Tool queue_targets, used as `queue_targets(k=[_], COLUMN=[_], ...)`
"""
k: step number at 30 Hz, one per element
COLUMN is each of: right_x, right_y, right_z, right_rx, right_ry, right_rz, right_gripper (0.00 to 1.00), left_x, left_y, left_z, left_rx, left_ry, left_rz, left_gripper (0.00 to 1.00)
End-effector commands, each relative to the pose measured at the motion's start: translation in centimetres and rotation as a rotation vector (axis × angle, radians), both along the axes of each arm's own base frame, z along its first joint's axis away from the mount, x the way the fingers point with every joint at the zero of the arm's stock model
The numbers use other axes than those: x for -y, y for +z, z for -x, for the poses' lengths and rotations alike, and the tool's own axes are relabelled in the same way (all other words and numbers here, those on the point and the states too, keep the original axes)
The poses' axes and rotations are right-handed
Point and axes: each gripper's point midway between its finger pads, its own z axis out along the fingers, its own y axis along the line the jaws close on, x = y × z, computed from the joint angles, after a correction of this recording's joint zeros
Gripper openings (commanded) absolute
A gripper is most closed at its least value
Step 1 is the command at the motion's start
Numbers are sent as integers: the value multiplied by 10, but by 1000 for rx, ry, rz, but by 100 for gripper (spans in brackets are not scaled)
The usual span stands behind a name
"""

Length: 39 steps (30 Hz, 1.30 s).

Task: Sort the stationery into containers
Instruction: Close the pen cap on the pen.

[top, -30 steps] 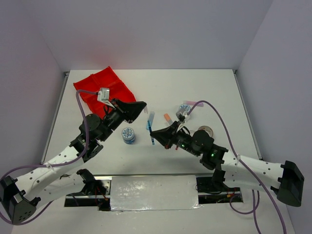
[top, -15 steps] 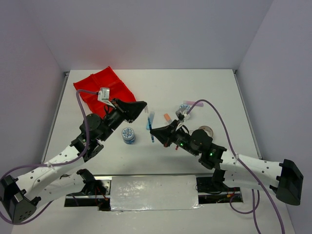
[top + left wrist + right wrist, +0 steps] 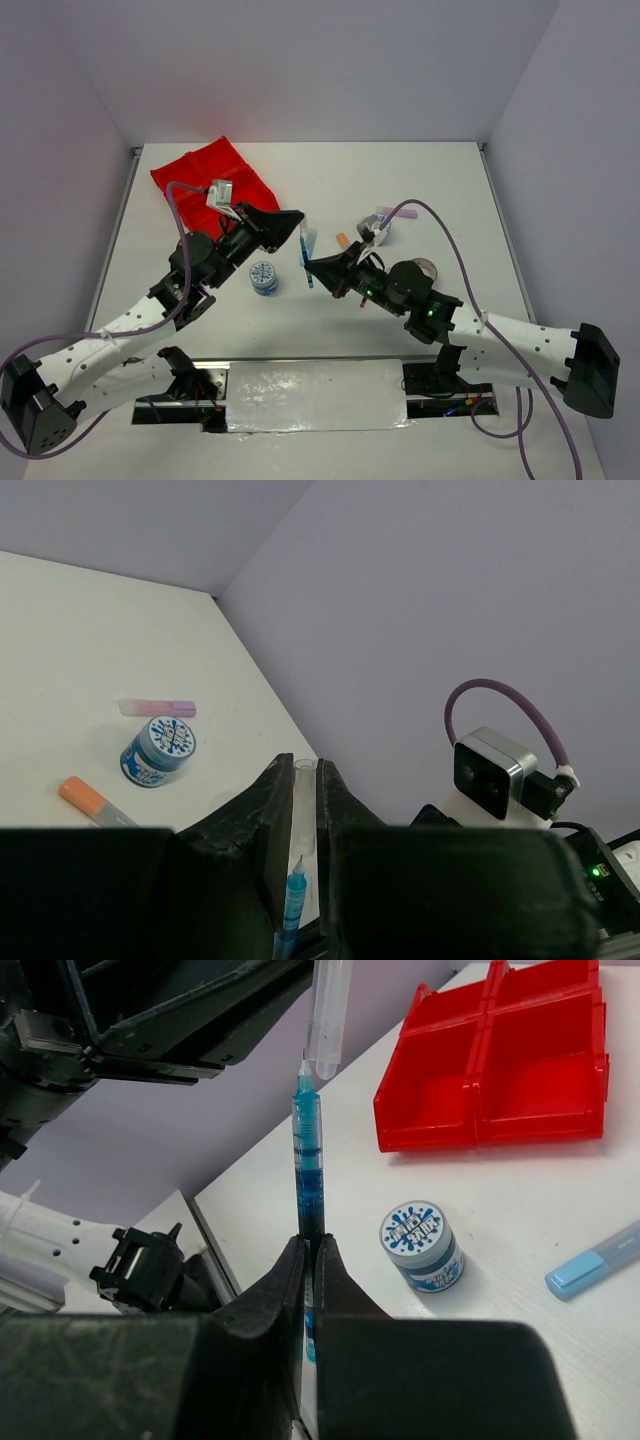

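My left gripper (image 3: 298,219) is shut on a clear pen cap (image 3: 303,233), which stands between its fingers in the left wrist view (image 3: 304,800). My right gripper (image 3: 313,267) is shut on a blue pen (image 3: 308,1170) held upright, its tip just under the cap's (image 3: 329,1010) open end. The pen's tip also shows in the left wrist view (image 3: 292,900). The red four-compartment tray (image 3: 210,185) lies at the far left and shows in the right wrist view (image 3: 500,1050). One patterned tub (image 3: 263,277) stands below my left gripper.
A second tub (image 3: 159,752), a pink stick (image 3: 157,708) and an orange-tipped stick (image 3: 85,796) lie right of centre. A light-blue stick (image 3: 595,1265) lies near the first tub (image 3: 420,1245). A clear tape ring (image 3: 424,268) sits beside my right arm.
My right gripper has moved a little left and up with the blue pen, bringing its tip close under the cap. My left gripper has shifted slightly right.
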Motion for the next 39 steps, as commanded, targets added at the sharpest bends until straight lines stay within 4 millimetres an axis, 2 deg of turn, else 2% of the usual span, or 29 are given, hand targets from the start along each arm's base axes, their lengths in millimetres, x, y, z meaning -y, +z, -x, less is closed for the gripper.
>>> queue_targets(k=[1,20,35,39], right_x=[-3,-2,-4,-1], right_y=[29,23,28,28], right_z=[-2,3,8,3], right_rx=[43,23,21,20], right_ry=[-9,10,38,3], right_rz=[-47,-45,-58,-57], right_gripper=[0,0,0,0], left_x=[0,-15,-19,-18], left_y=[32,40,42,39], left_z=[6,6,6,6], left_rx=[81,102,111,110], left_ry=[-14,45,65,61], left_rz=[40,43,40,39], left_gripper=[0,0,0,0])
